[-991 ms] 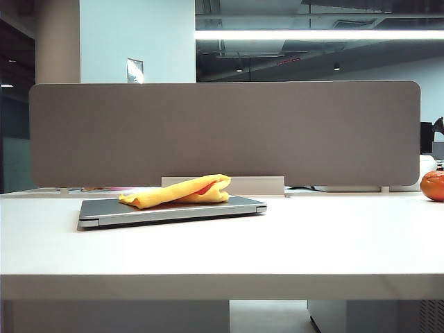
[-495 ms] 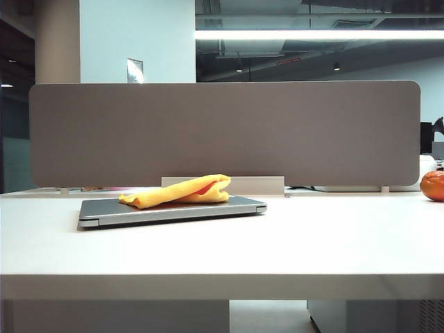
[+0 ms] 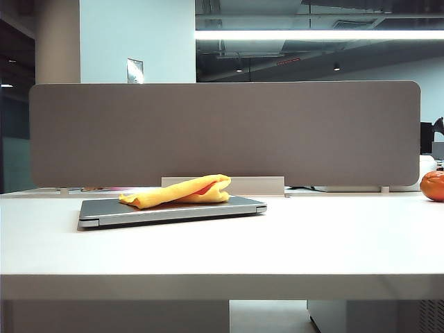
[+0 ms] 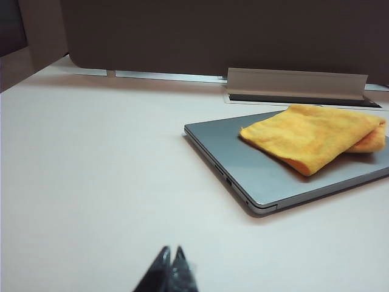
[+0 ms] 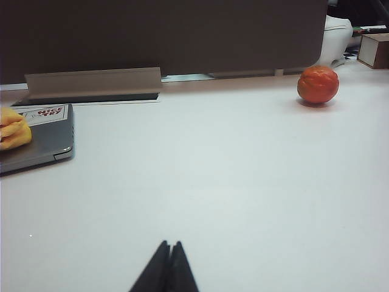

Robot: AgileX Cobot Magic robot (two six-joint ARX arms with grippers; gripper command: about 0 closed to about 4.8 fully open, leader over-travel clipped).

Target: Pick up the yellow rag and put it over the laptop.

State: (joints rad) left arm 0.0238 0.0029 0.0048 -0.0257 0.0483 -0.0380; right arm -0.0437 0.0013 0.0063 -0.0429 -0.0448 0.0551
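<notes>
The yellow rag (image 3: 178, 192) lies folded on the lid of the closed silver-grey laptop (image 3: 166, 210), left of the table's middle. From the left wrist the rag (image 4: 313, 137) covers the middle of the laptop (image 4: 243, 159). My left gripper (image 4: 172, 250) is shut and empty, over bare table well short of the laptop. My right gripper (image 5: 170, 244) is also shut and empty, over bare table; its view catches only a corner of the laptop (image 5: 45, 143) with a white sticker and an edge of the rag (image 5: 12, 131). Neither gripper shows in the exterior view.
A long grey divider panel (image 3: 222, 135) stands along the table's back edge, with a cable tray flap (image 4: 296, 82) below it. A round orange fruit (image 3: 433, 185) sits at the far right, also in the right wrist view as the fruit (image 5: 317, 84).
</notes>
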